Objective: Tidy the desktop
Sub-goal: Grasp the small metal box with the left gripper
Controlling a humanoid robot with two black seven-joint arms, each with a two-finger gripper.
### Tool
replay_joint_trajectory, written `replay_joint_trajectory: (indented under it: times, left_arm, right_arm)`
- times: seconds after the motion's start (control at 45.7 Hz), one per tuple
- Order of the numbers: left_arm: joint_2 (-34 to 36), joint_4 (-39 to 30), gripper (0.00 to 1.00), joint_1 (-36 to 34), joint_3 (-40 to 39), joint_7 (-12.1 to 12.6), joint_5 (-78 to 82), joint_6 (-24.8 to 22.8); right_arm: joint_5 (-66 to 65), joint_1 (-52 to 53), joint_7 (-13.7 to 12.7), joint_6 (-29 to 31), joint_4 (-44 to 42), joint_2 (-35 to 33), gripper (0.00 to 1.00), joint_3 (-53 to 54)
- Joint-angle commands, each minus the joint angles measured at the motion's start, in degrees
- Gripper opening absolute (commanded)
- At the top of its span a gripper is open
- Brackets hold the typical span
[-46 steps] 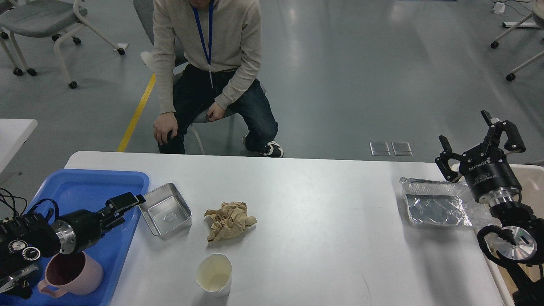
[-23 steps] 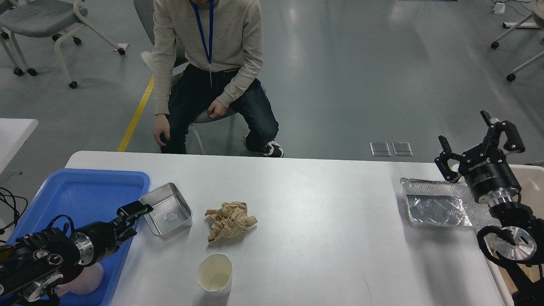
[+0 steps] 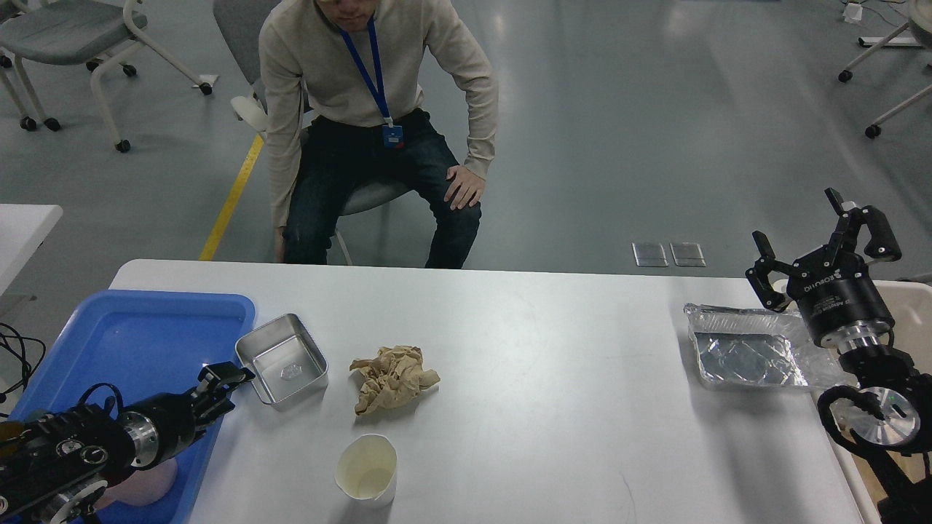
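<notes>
desktop (image 3: 553, 378) middle bare, metal tin (image 3: 282, 359) beside blue tray (image 3: 109, 327) edge

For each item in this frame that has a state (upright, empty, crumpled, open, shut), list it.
Paper cup: upright, nothing visible inside.
Metal tin: upright, empty.
Brown paper: crumpled, lying on the desktop.
Foil tray: upright, empty.
Pink mug: in the blue tray, mostly hidden.
Left gripper: cannot tell.
Right gripper: open, empty.
</notes>
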Motion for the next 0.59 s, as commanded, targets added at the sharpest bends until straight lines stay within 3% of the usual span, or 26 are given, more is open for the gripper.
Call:
replay_joint_trajectory:
  times: [0.0, 0.394, 0.57]
  left_arm:
    - [-0.88, 1.02, 0.60, -0.54, 1.88, 0.11, -1.10, -0.08]
    - [-3.43, 2.16, 0.53, -1.25, 2.23, -0.16, -1.98, 0.01]
    - [-3.96, 2.60, 0.42, -1.16, 2.32, -0.33, -1.89, 0.01]
  right_arm:
    - [0.08, 0.00, 0.00, 0.00, 0.09, -0.04, 1.00, 0.07]
    - [-0.01, 0.00, 0.00, 0.00, 0.17, -0.04, 1.00, 0.07]
    - [-0.01, 0.00, 0.00, 0.00, 0.17, -0.04, 1.00, 0.16]
